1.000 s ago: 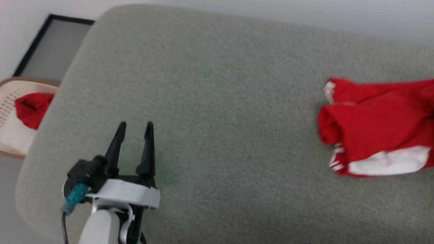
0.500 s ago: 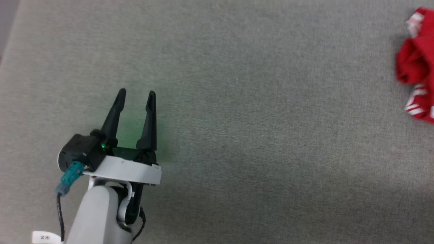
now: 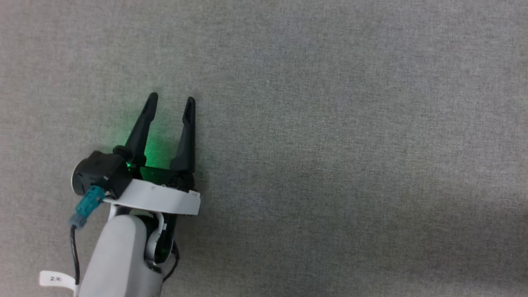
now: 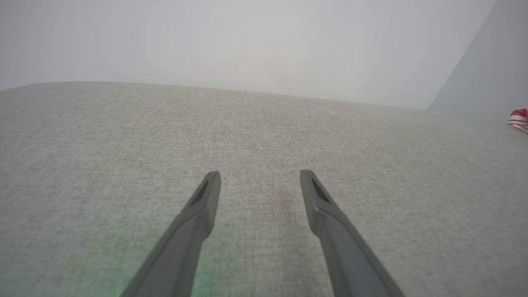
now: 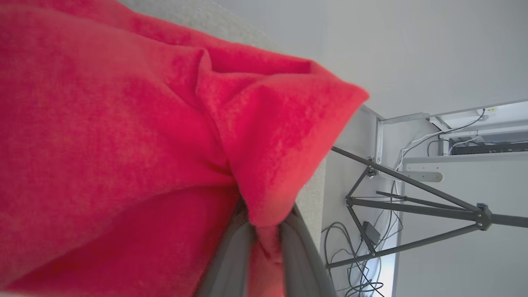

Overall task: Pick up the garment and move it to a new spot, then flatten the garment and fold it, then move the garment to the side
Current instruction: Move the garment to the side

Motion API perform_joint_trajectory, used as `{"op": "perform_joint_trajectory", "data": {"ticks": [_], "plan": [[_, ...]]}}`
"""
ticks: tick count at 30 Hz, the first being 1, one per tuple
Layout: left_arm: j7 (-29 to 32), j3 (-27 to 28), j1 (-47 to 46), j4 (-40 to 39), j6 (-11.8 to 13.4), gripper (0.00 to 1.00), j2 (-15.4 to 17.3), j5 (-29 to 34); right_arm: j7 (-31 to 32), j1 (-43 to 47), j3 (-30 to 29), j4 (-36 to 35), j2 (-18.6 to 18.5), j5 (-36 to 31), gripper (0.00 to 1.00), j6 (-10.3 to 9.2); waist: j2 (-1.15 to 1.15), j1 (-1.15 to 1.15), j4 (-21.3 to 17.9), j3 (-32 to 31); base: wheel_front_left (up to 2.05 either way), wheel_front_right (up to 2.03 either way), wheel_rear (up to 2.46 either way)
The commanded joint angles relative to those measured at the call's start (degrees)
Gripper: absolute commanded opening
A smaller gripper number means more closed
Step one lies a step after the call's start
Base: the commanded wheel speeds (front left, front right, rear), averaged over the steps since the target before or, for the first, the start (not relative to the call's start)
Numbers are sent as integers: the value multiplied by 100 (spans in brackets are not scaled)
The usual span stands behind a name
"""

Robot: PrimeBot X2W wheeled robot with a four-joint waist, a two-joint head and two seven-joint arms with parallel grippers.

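Fingers of the right gripper (image 5: 267,220): two dark prongs at the bottom centre of the right wrist view, drawn close and clamped on a fold of the garment (image 5: 123,136).
Garment near that grip: bunched bright red cloth spreads up from the pinch across the left and centre of the frame, with a folded peak pointing to the upper right.
Fingers of the left gripper (image 3: 172,98): at the lower left of the head view, spread wide with nothing between them, over the grey fabric surface (image 3: 330,144).
Garment in the left wrist view: a small red-and-white striped scrap at the far right edge, well apart from the spread prongs.
Green glow: tints the grey fabric at the base of the left prongs.
Background: a dark tripod (image 5: 480,215) and cables (image 5: 354,247) at the right of the right wrist view.
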Motion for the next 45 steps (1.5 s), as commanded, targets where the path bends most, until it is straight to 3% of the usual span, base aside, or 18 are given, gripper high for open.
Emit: {"op": "perform_joint_trajectory", "data": {"ticks": [1, 13, 15, 17, 20, 32, 45], "plan": [[4, -19, -73, -4, -15, 100, 19, -11, -47, -119, -78, 85, -13, -72, 0, -10, 0, 0, 2, 25, 0, 0, 0], [4, -134, -137, 74, -15, 100, 75, -75, -402, -371, -336, 819, 175, -765, 0, -10, 0, 0, 81, 25, 0, 0, 0], [4, -157, -129, 94, -15, 100, 80, -77, -506, -410, -336, 890, 238, -874, 41, -10, 0, 0, 88, -6, 0, 0, 0], [4, -178, -112, 120, -15, 100, 85, -84, -557, -441, -344, 985, 342, -929, 54, -10, 0, 0, 89, -56, 0, 0, 0], [4, -193, -70, 157, -15, 100, 91, -91, -644, -498, -340, 1089, 472, -996, 100, -10, 0, 0, 82, -157, 0, 0, 0], [4, -81, 220, 273, -15, 100, 177, -72, -1390, -519, -321, 1338, 1063, -917, 100, -10, 0, 0, -63, -905, 0, 0, 0], [4, 346, 1111, 504, -15, 100, 286, 8, -3877, 411, 308, 1120, 2570, -347, 100, -10, 0, 0, -491, -2449, 0, 0, 0]]}}
